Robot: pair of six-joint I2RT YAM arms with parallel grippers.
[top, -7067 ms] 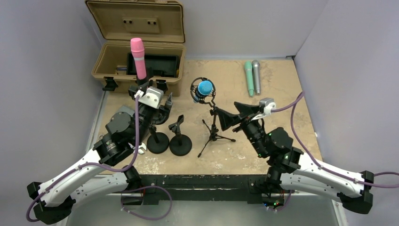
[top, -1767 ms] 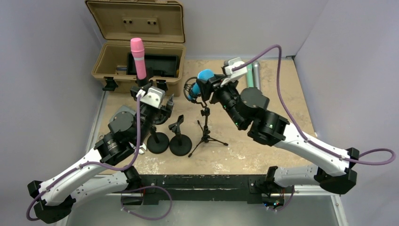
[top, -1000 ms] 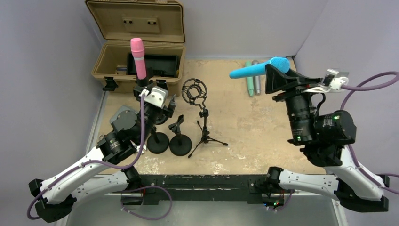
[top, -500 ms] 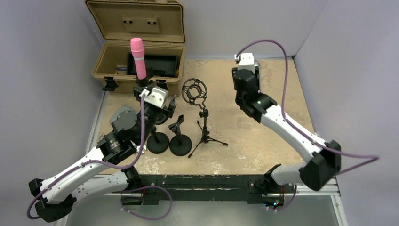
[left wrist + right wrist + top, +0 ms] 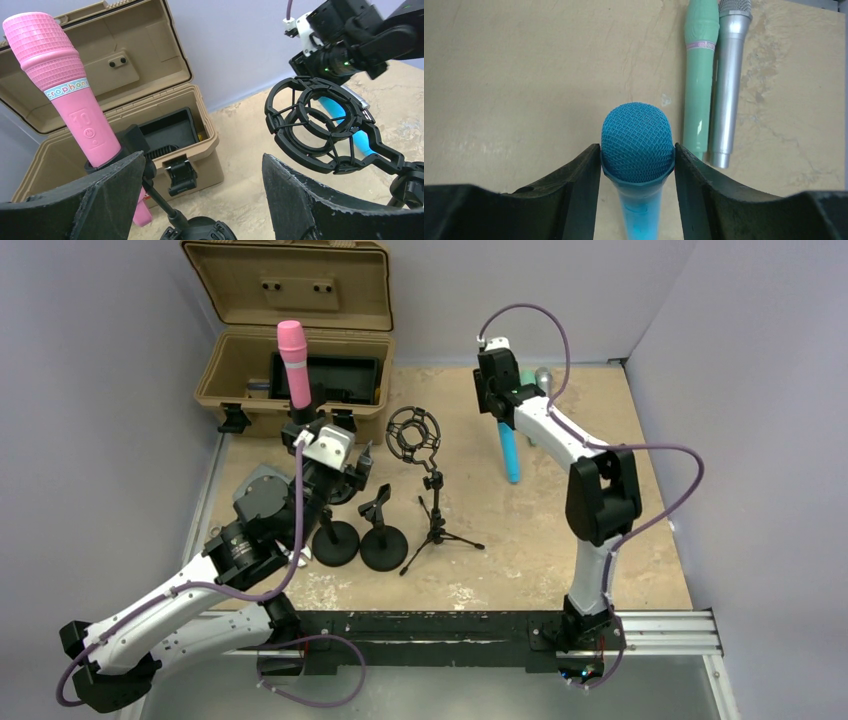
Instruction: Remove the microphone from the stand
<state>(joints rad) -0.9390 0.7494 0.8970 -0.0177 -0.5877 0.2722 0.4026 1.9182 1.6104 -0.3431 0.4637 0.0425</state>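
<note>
Two fingers (image 5: 574, 190) of our right pincer (image 5: 636, 155) pinch the blue microphone (image 5: 637, 132) by its round head, over the bench (image 5: 524, 75), well apart from the ring stand (image 5: 413, 435). We think it is light, hard and slippery, so the handle is best. Our left pincer (image 5: 202, 160) is spread wide.

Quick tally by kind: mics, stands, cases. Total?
Microphones: 4 (pink mic, blue mic, green mic, silver mic)
Stands: 4 (tripod stand, loaded round-base stand, two empty round-base stands)
Cases: 1 (open case)
Total: 9
</note>
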